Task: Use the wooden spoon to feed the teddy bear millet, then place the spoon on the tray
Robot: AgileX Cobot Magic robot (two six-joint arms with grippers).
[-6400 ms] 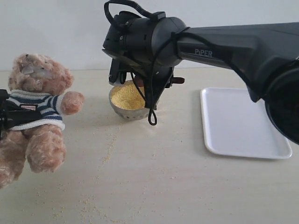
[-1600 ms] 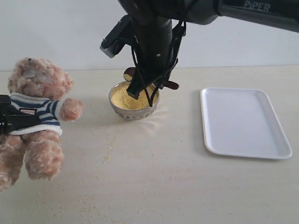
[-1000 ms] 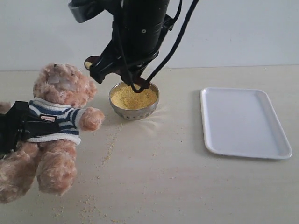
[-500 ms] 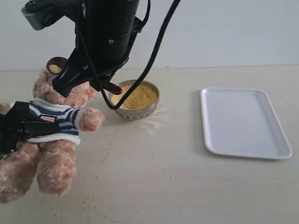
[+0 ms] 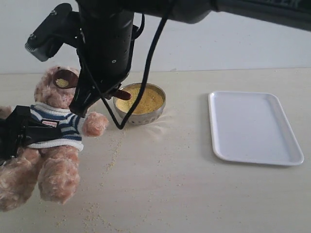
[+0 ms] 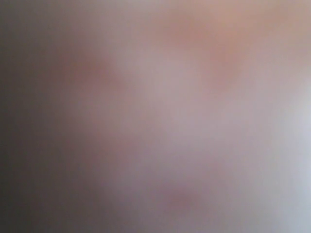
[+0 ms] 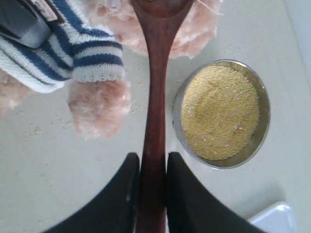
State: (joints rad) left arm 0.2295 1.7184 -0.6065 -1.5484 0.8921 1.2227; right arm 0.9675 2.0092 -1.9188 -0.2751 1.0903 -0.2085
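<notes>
The fluffy teddy bear [image 5: 53,145] in its striped shirt [image 7: 73,46] is at the left, and my left gripper [image 5: 14,133] is shut around its torso. My right gripper [image 7: 153,158] is shut on the handle of the dark wooden spoon [image 7: 156,97]. The spoon's bowl [image 5: 64,79] carries a little millet and is right at the bear's face. The left wrist view is only a pinkish blur. More millet [image 5: 141,99] fills the steel bowl [image 7: 177,111] just right of the bear's paw [image 7: 97,104]. The white tray [image 5: 252,126] lies empty at the right.
Stray millet grains [image 5: 114,153] are scattered over the beige tabletop in front of the bowl and bear. The right arm's black body [image 5: 104,43] and a hanging cable [image 5: 146,63] loom above the bowl. A pale wall stands behind.
My right arm has carried the loaded spoon up from the bowl and leftward, then down to the bear's face. The bear was brought right and slightly down, and has held still in the last half second.
</notes>
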